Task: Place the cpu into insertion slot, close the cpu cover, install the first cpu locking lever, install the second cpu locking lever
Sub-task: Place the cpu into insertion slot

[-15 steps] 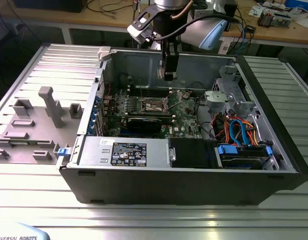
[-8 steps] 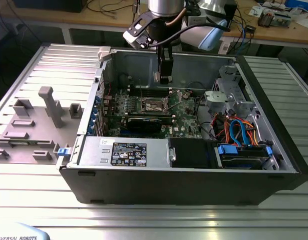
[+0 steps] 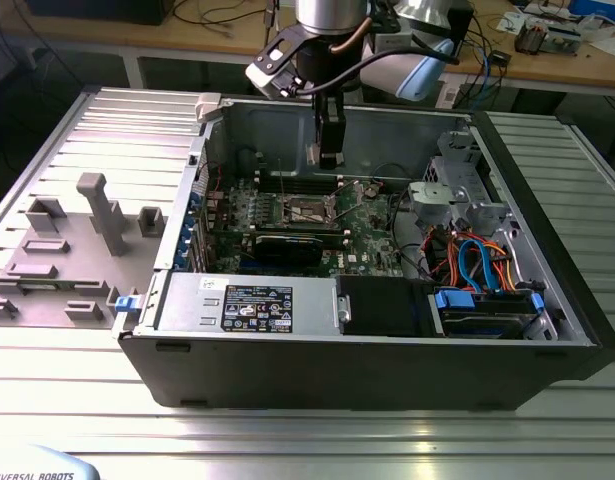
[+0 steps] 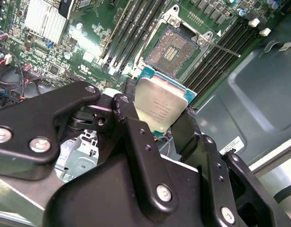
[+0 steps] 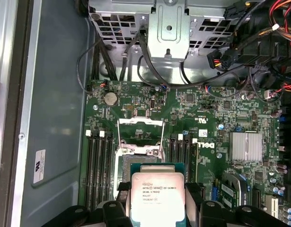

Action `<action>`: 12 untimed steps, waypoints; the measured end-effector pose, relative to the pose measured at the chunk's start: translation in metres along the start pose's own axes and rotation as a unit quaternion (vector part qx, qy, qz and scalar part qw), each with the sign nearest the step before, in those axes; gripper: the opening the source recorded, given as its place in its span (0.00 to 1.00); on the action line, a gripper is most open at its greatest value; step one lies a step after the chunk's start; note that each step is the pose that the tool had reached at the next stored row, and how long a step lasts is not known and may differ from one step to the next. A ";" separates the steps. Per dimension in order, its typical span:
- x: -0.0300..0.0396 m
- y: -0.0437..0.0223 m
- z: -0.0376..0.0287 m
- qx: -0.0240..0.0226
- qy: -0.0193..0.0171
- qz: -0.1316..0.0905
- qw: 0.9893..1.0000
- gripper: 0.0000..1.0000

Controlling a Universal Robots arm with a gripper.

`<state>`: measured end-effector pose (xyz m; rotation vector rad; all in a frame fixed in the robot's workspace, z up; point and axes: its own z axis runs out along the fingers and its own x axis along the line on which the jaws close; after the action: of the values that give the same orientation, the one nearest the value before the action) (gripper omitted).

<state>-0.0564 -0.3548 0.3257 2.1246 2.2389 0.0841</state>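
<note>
Black end effector [image 4: 160, 124] pinching the small flat square silvery-topped cpu [image 4: 162, 104] by its edges, clear of the open brownish-gold square insertion slot [image 4: 172, 49]; in the exterior view, at the slot's 1 o'clock.

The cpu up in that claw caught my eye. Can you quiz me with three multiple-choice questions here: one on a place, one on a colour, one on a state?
1. Where is the cpu? A in the insertion slot; B between the claw's fingers, above the motherboard; C in a person's hand.
2. What colour is the motherboard? A green; B red; C white.
3. How is the insertion slot? A filled; B closed over; C open, pins bare.
1 B: in both wrist views the fingers clamp its edges. 2 A: the board is green throughout. 3 C: the cpu cover stands raised, brownish-gold pins showing.
</note>
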 end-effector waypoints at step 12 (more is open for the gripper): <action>0.0000 -0.0008 0.0102 0.000 0.000 0.000 1.000 0.54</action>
<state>-0.0564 -0.3548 0.3155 2.1246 2.2389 0.0841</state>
